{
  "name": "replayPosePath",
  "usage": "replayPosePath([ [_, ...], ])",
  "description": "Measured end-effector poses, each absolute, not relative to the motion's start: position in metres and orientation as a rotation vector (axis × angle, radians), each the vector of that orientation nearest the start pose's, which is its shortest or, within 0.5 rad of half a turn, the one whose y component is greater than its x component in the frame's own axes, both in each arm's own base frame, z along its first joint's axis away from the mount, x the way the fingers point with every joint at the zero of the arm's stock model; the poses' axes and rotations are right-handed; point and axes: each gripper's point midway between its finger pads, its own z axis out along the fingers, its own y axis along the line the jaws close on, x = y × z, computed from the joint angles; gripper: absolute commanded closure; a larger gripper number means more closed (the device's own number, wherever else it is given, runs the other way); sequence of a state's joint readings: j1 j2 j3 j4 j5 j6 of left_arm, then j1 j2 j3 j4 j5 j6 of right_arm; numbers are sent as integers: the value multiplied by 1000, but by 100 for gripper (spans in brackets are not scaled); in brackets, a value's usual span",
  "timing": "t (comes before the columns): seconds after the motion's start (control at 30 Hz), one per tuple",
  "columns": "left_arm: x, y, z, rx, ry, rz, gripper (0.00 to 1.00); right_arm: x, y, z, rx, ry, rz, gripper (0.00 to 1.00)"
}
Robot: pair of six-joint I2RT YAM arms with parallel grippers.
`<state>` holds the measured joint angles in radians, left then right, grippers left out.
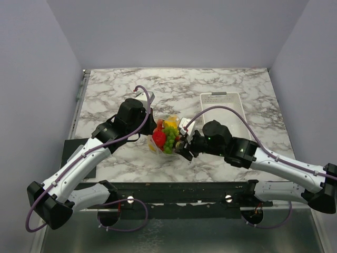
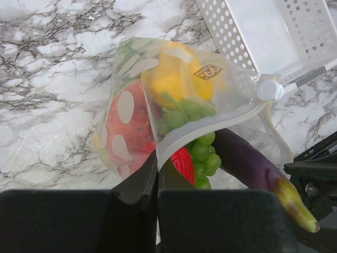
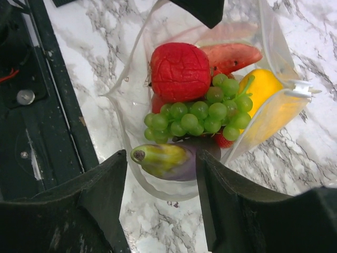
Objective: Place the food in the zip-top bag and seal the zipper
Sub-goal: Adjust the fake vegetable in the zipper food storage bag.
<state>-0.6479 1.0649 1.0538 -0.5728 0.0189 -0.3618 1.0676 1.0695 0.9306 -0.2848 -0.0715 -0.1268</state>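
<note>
1. I am finishing the loading step: the left gripper (image 2: 157, 176), jaws pressed together, is pinching the zip-top bag (image 2: 231, 89) mid-table.
2. The right gripper (image 3: 160, 158) is hovering spread around the purple piece (image 3: 181, 158) at the mouth.
3. Next, I am planning to push it deeper, then press the zipper (image 2: 210, 130) shut.

Small brown label (image 2: 208, 71) on zip-top bag (image 2: 243, 90) (unreadable)
</note>
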Motion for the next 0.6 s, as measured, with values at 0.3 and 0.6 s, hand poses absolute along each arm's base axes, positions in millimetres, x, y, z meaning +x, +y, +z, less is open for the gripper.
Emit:
replayPosePath([
  [0.3, 248, -211, 231, 328, 2195, -594, 100, 174, 308, 214, -1183, 1700, 573, 77],
  [0.6, 249, -211, 231, 328, 2196, -594, 100, 177, 305, 226, -1149, 1667, 553, 88],
])
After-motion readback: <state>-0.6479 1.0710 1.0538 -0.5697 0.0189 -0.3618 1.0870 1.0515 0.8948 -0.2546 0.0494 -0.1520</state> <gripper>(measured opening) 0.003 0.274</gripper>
